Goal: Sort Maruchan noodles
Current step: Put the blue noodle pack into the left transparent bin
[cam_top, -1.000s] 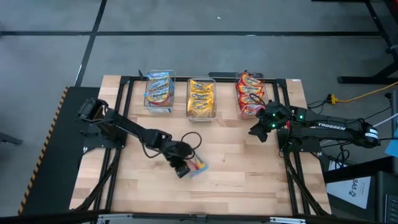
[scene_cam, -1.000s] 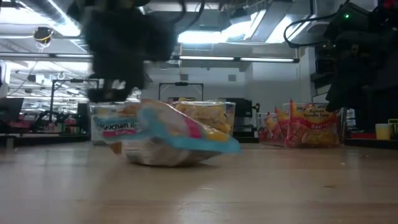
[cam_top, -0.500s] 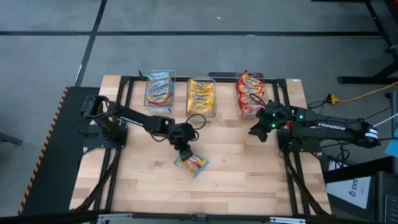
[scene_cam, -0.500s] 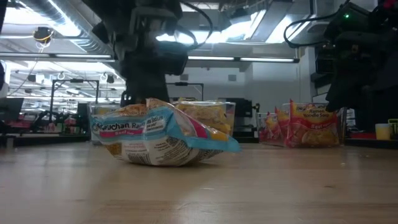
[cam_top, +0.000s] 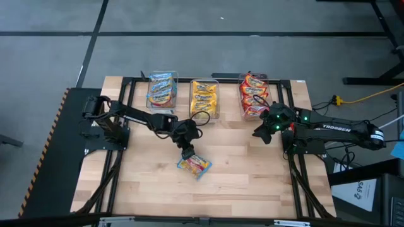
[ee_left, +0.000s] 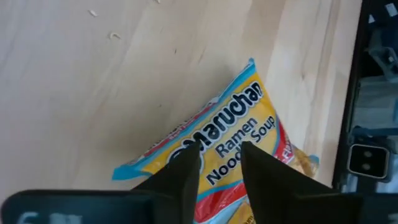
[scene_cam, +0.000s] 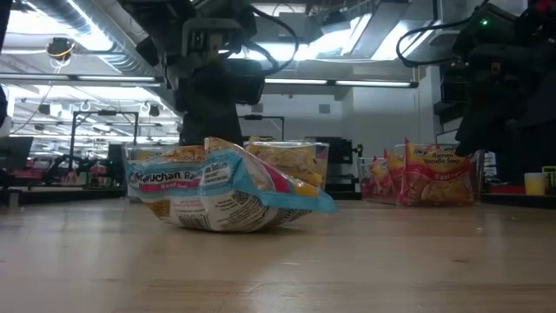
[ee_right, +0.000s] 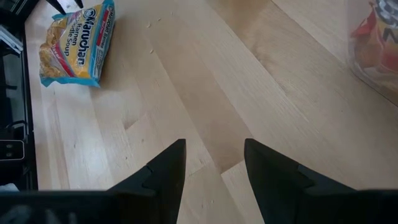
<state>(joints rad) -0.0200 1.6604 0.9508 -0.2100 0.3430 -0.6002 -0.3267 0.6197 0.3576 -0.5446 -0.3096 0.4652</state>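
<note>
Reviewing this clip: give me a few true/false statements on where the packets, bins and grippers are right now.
1. A loose noodle packet lies on the table. True.
2. The left gripper holds that packet in the air. False: open, just above it.
3. Three bins stand along the far edge. True.
4. The right gripper grips a red packet. False: open and empty, near the red packets' bin.

Left end effector (cam_top: pixel 187 153) mid-table, fingers parted; right end effector (cam_top: pixel 259 133) parted, idle.
</note>
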